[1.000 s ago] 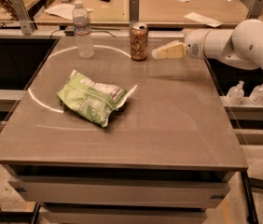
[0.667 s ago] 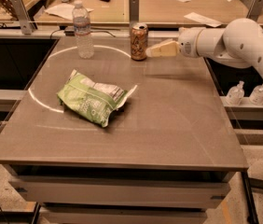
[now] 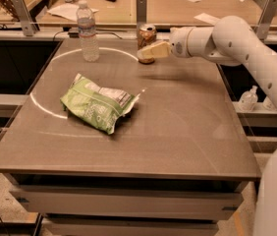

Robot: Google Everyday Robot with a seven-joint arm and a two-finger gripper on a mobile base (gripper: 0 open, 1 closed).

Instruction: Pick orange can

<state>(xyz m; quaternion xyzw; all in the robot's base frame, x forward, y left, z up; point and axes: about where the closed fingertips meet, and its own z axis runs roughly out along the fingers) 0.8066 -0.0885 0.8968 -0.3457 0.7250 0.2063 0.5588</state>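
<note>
The orange can (image 3: 148, 34) stands upright at the far middle of the grey table (image 3: 187, 132), with its silver rim showing. My gripper (image 3: 144, 53) reaches in from the right on the white arm (image 3: 236, 43). Its tan tip sits right at the can and covers the can's lower half. The can stands on the table.
A clear plastic water bottle (image 3: 87, 31) stands at the far left of the table. A crumpled green chip bag (image 3: 98, 103) lies left of the middle. A metal post (image 3: 141, 11) rises just behind the can. Spray bottles (image 3: 249, 100) sit beyond the table's right edge.
My gripper has moved left across the back of the table, from beside the can to right up against it, now covering its lower half. The can has not moved.
</note>
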